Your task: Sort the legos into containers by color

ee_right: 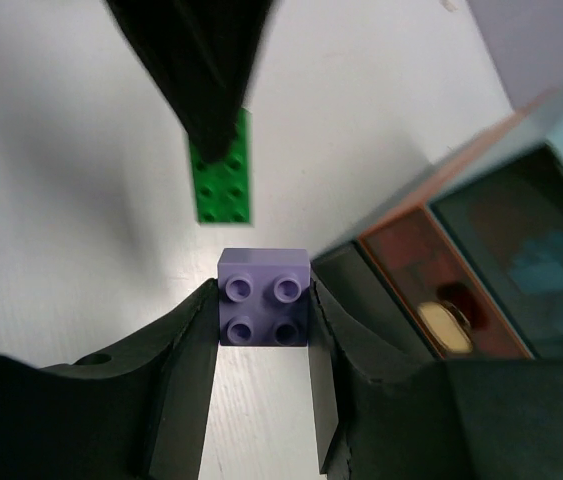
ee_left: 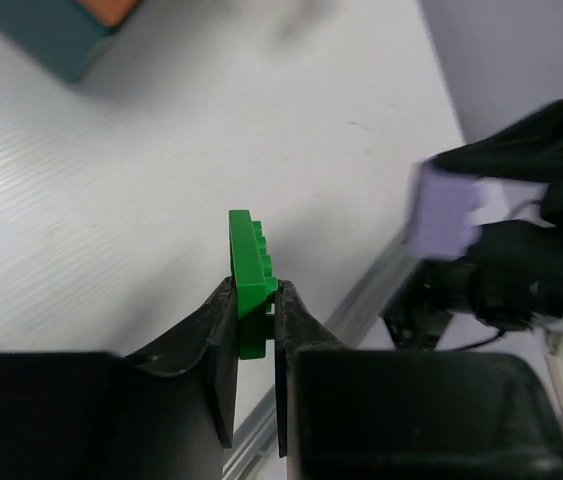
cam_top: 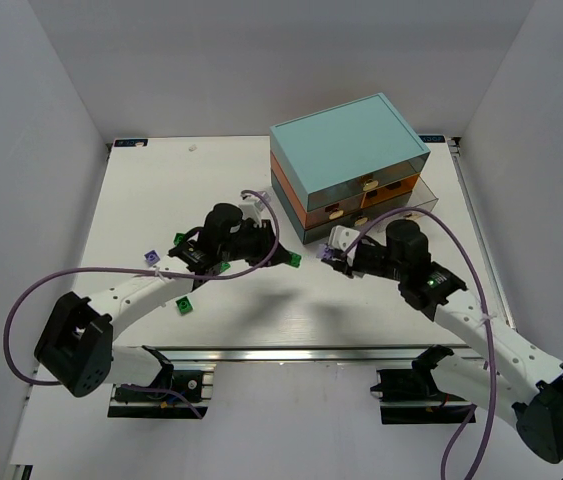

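My left gripper [cam_top: 283,257] is shut on a thin green lego plate [ee_left: 250,272], held on edge above the table. My right gripper [cam_top: 337,256] is shut on a square lilac lego with four studs [ee_right: 264,290]. The two grippers face each other closely in front of the chest of drawers [cam_top: 349,150], and the green plate also shows in the right wrist view [ee_right: 222,182]. The chest has a pale teal top, an orange layer [cam_top: 361,190] and a dark teal layer [cam_top: 406,210] with cream-gold handles [ee_right: 445,326]. A clear drawer sticks out at the right end.
Loose legos lie on the white table left of the left arm: a lilac one [cam_top: 149,257] and a green one [cam_top: 187,305]. Grey walls close in the table on three sides. A metal rail [cam_top: 301,352] runs along the near edge.
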You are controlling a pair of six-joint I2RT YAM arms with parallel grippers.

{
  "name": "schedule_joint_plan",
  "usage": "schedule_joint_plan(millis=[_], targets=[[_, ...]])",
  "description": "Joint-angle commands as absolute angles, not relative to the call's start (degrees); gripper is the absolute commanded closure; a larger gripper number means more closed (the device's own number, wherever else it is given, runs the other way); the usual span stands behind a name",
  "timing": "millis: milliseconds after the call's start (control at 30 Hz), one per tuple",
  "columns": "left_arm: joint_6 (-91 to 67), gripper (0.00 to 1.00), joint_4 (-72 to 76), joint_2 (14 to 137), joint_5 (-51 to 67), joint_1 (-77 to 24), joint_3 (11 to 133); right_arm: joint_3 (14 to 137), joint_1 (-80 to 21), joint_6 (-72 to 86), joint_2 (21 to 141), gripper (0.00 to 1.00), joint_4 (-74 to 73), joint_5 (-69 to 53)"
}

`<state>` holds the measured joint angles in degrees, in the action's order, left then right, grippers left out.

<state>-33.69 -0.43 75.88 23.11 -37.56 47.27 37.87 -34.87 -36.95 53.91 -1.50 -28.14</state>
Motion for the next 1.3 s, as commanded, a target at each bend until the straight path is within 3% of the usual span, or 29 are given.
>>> schedule_joint_plan(millis=[0, 400, 633, 767, 800, 867, 1033, 1267], targets=[[-31.0, 1.0, -10.2, 73.7, 15.7, -36.1, 49.2, 40.2, -33.0, -35.5, 51.8, 1.0, 1.8, -20.3], [-27.2, 1.0, -22.5, 78.2, 4.0, -33.3, 48.6, 46.2, -25.3, -33.7, 56.2, 1.0, 2.0, 6.7], [-26.1, 0.95, -24.4, 84.1, 4.2, -33.3, 50.4, 48.3, -23.3, -36.3, 64.3, 1.0, 6.5, 12.4], [-26.0, 0.75, -23.9, 83.2, 4.2, -33.3, 49.6, 49.8, -22.3, -36.2, 66.6, 1.0, 6.5, 13.3], [-26.0, 0.61, -23.9, 82.8, 4.3, -33.3, 49.4, 50.0, -22.2, -36.3, 67.4, 1.0, 6.6, 13.8], [-25.9, 0.49, -23.9, 82.2, 3.9, -33.3, 49.2, 50.4, -21.4, -36.4, 68.5, 1.0, 6.6, 14.0], [-25.9, 0.26, -24.1, 79.5, 3.8, -33.3, 48.9, 51.5, -19.4, -36.8, 71.7, 1.0, 6.7, 13.9], [-25.4, 0.23, -25.0, 71.7, 2.8, -33.3, 48.5, 53.0, -18.5, -35.8, 74.4, 0.99, 5.8, 13.6]])
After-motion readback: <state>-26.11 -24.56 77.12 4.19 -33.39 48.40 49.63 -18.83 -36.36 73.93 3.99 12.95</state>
